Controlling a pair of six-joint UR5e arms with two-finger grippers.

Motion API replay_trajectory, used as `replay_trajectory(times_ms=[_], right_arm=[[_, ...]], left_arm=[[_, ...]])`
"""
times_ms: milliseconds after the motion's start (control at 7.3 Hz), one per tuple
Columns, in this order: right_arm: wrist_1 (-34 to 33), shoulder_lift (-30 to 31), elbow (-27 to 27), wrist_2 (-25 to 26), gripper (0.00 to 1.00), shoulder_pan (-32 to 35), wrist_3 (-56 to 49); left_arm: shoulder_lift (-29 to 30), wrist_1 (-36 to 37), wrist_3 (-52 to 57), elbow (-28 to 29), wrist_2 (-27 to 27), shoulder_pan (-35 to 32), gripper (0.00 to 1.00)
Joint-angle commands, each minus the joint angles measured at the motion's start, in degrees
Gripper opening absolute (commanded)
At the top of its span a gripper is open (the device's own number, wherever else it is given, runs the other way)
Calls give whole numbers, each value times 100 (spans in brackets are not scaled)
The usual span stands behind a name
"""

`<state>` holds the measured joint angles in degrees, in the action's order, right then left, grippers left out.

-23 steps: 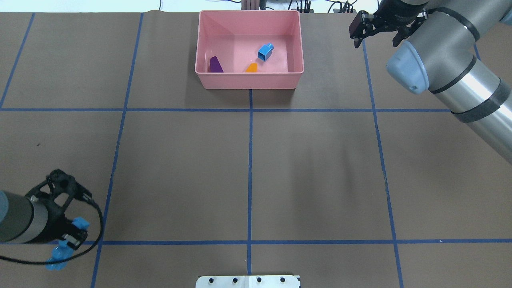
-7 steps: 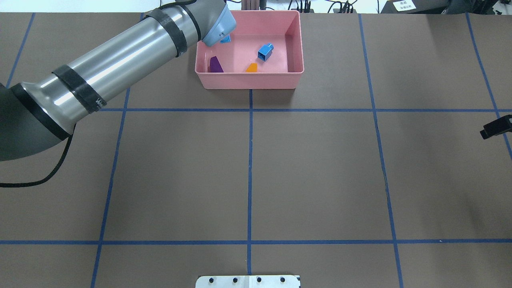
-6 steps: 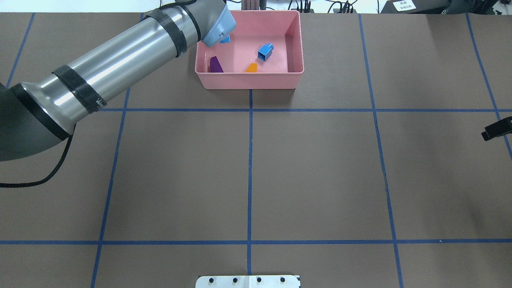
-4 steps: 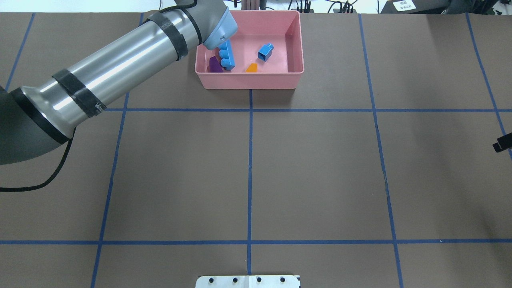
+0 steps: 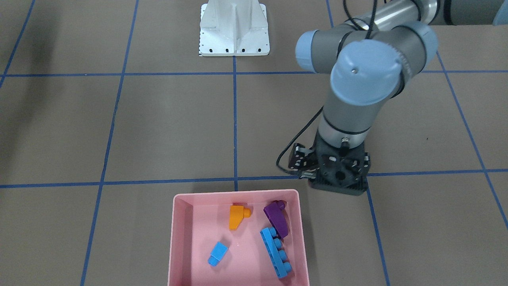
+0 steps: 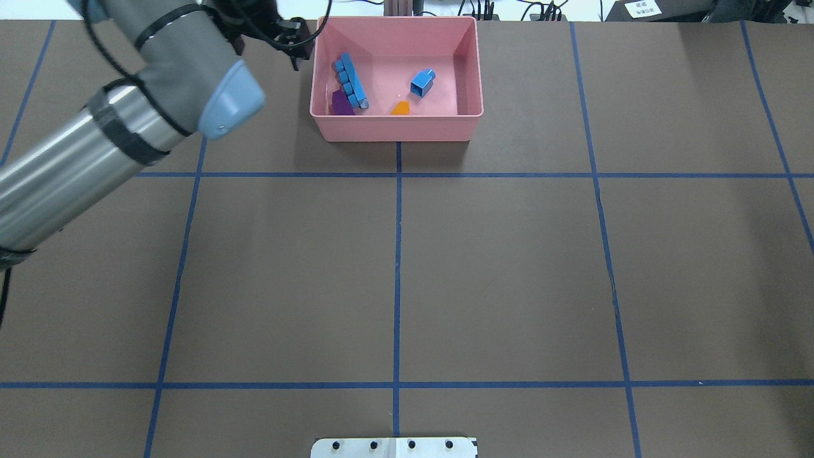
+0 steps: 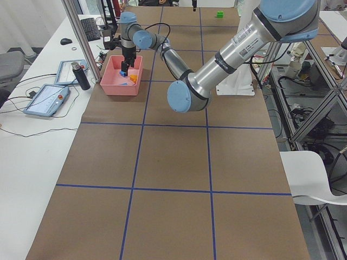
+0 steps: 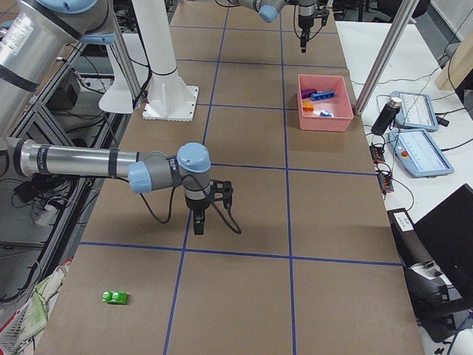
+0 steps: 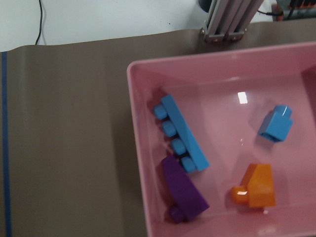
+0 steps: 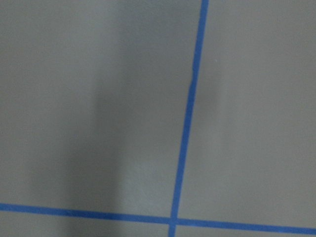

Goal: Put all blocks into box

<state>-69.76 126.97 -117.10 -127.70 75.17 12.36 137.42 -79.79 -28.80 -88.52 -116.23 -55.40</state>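
Progress stood at four bricks point(image 5: 276, 254) in the pink box point(image 5: 238, 193) beside the left gripper point(image 5: 338, 180), seemingly empty, opening unclear; the green brick point(image 8: 114, 297) lay near the right gripper point(image 8: 199, 225), state untellable.

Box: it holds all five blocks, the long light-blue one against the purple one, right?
The box holds four, not five: the exterior right view shows the green block on the table. The long light-blue block does lie against the purple block.

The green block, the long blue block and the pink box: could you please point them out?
green block point(image 8: 114, 297), exterior right view, its top.
long blue block point(image 9: 185, 133), left wrist view, its flat side.
pink box point(image 6: 394, 128), overhead view, its near outer wall.
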Motion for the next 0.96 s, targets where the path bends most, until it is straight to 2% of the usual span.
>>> replay_trajectory(times_ms=[0, 137, 274, 411, 685, 822], right_arm=[[2018, 828, 1182, -9, 100, 323, -243], [2985, 899, 1964, -9, 100, 349, -252], [3708, 917, 2659, -18, 100, 350, -252], [4211, 987, 3153, -18, 100, 358, -226], [4785, 1005, 3850, -18, 100, 376, -85], [4805, 1023, 3904, -18, 100, 376, -102]], left_arm=[[-1476, 473, 2036, -1358, -83, -696, 100], [-1856, 473, 2950, -1413, -432, -1152, 100], [-2121, 447, 3420, -1423, -601, -1444, 100], [-2158, 455, 3425, -1501, -594, -1456, 100], [-2289, 455, 3381, -1624, -602, -1438, 100], [-2377, 464, 3381, -1764, -602, -1447, 100]])
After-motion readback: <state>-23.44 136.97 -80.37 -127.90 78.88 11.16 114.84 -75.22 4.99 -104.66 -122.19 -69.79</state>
